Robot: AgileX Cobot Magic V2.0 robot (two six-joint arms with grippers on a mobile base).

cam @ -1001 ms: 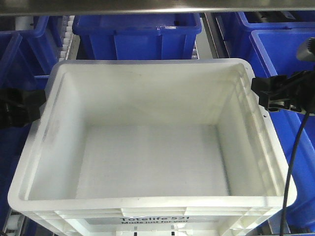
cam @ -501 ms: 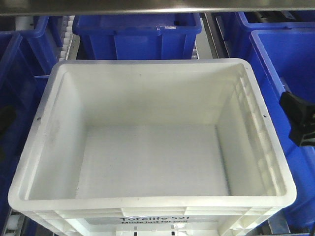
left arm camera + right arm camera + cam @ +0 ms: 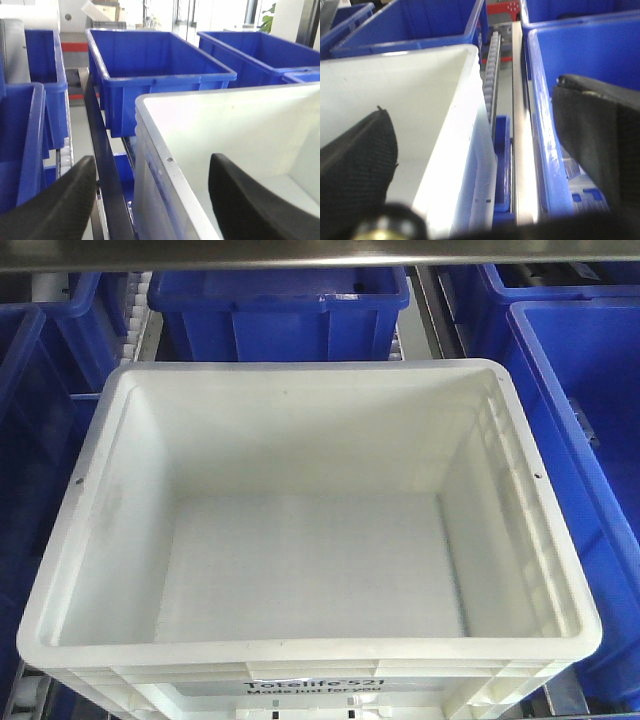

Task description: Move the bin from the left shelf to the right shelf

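Observation:
The white bin fills the front view, empty, with black "Totelife 521" print on its near wall. Neither gripper shows in that view. In the left wrist view my left gripper is open, one finger outside and one inside the bin's left wall, not touching it. In the right wrist view my right gripper is open and straddles the bin's right wall the same way. I cannot tell which rack the bin stands on; the right shelf is not identifiable.
Blue crates surround the bin: one behind, one close on the right, one on the left. A steel beam crosses the top. A white roller track and a steel rail run beside the right wall. A dark rail runs along the left wall.
Both grippers stood at the bin's side rims in the front view a second ago. They moved outward and toward the camera and have left that view. The bin has not moved.

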